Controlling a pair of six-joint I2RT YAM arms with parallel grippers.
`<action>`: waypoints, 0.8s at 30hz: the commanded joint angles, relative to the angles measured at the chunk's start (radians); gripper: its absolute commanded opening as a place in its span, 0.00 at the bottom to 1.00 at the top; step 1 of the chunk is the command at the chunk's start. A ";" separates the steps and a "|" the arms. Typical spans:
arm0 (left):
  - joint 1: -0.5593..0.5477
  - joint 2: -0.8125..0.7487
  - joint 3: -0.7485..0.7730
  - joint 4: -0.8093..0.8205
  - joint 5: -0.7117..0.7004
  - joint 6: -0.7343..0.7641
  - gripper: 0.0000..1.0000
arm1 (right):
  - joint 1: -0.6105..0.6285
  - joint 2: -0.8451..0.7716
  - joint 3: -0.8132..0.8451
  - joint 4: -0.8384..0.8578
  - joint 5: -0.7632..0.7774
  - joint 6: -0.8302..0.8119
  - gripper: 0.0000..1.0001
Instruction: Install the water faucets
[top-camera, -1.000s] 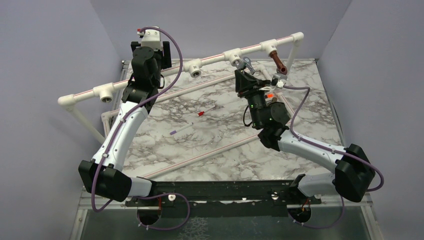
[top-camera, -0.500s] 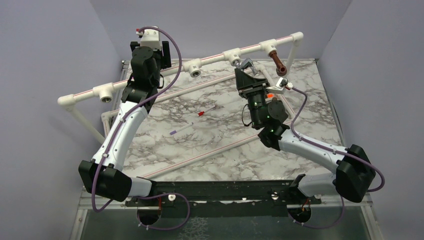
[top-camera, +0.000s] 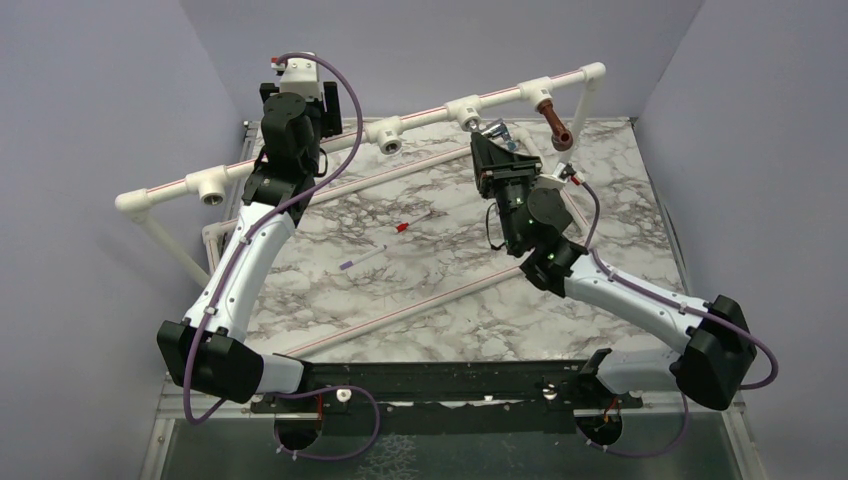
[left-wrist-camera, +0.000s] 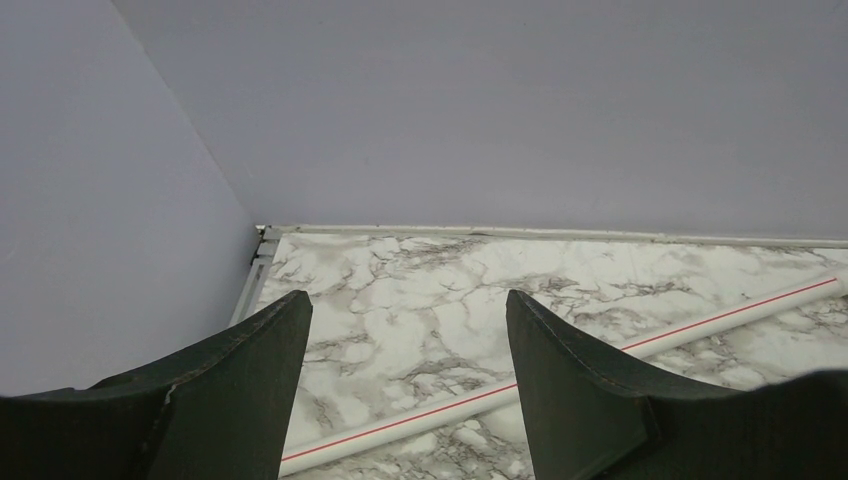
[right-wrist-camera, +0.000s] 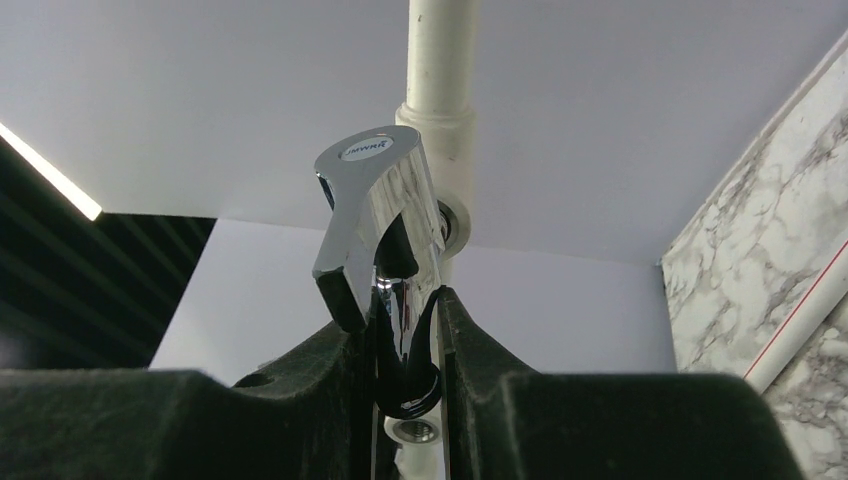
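Clearance around the right gripper (right-wrist-camera: 405, 300) is tight: the white plastic pipe rail (top-camera: 430, 118) runs just beyond its fingertips, with the grey back wall close behind. The shiny chrome lever-handled faucet (right-wrist-camera: 378, 205) is clamped between the fingers and projects past them, its long axis in line with the fingers, aimed at a white tee socket (right-wrist-camera: 452, 215). The reddish-brown faucet (top-camera: 553, 122) is seated one socket to the gripper's right, spout angled downward. The left gripper (left-wrist-camera: 400, 305) is held spread over the marble tabletop (left-wrist-camera: 600, 270).
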 joint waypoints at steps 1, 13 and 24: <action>0.016 -0.010 -0.013 -0.088 0.018 -0.001 0.73 | -0.008 0.022 0.049 -0.247 0.001 0.181 0.01; 0.016 -0.011 -0.011 -0.089 0.023 -0.004 0.73 | -0.008 0.024 0.084 -0.370 -0.057 0.361 0.01; 0.016 -0.005 -0.011 -0.091 0.021 -0.003 0.73 | -0.008 0.018 0.061 -0.336 -0.034 0.278 0.39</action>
